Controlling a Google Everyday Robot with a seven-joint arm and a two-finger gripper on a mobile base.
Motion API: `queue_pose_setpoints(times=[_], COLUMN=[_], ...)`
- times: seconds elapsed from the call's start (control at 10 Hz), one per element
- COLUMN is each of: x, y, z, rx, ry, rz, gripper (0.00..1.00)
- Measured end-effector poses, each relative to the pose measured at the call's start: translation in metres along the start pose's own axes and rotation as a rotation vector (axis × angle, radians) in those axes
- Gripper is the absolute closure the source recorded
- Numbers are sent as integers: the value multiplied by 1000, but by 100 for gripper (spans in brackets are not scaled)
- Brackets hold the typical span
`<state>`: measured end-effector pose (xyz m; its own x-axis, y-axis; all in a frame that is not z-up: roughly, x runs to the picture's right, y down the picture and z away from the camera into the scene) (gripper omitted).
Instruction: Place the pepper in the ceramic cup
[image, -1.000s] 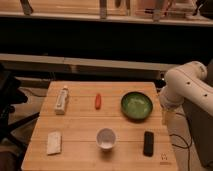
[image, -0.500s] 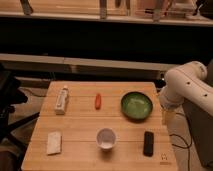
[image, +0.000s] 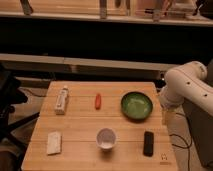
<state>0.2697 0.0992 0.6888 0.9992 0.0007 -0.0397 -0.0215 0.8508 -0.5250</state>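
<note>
Wooden slatted surface (image: 80, 125), seen from the near side. The pepper (image: 98, 101), small, slender and red-orange, lies flat and lengthwise toward the far edge, about midway along the surface's width, touching nothing. The ceramic cup (image: 106, 138), round, white and upright with its mouth open to view, stands near the near edge, nearly straight in front of the pepper and well apart from it; nothing shows inside. A green bowl (image: 136, 106) sits by the right edge toward the far right corner, beside the pepper with a clear gap between them; its inside shows only green. A white tube (image: 61, 100) lies near the far left corner, cap end pointing away; it has faint grey printing, but the writing is too small to read. A pale rectangular pad (image: 54, 142) lies at the near left corner. A black oblong block (image: 148, 143) lies to the right of the cup, toward the near right corner. A small dark printed mark (image: 163, 157) sits on the wood at that corner; it cannot be read. The white robot arm (image: 186, 90) comes in from the right, elbow bulging above the right edge. The end effector (image: 165, 116) hangs just off the right edge beside the bowl, jaws apart, holding nothing and clear of every item. A dark cable (image: 184, 136) lies on the floor to the right.
</note>
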Motion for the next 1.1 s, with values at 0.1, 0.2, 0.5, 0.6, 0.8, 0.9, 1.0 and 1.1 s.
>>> queue_pose_setpoints(times=[0.1, 0.2, 0.5, 0.6, 0.8, 0.9, 1.0, 1.1], x=[-16, -30, -60, -61, -75, -90, -104, -119], y=[-6, -10, -25, -27, -33, -37, -42, -47], z=[1, 1, 2, 2, 2, 1, 0, 0], rx=[7, 13, 36, 42, 53, 60, 70, 79], ry=[4, 7, 17, 20, 22, 22, 20, 17], rz=[-23, -43, -104, -121, -163, -187, -209, -233], gripper=[20, 20, 20, 20, 20, 20, 20, 20])
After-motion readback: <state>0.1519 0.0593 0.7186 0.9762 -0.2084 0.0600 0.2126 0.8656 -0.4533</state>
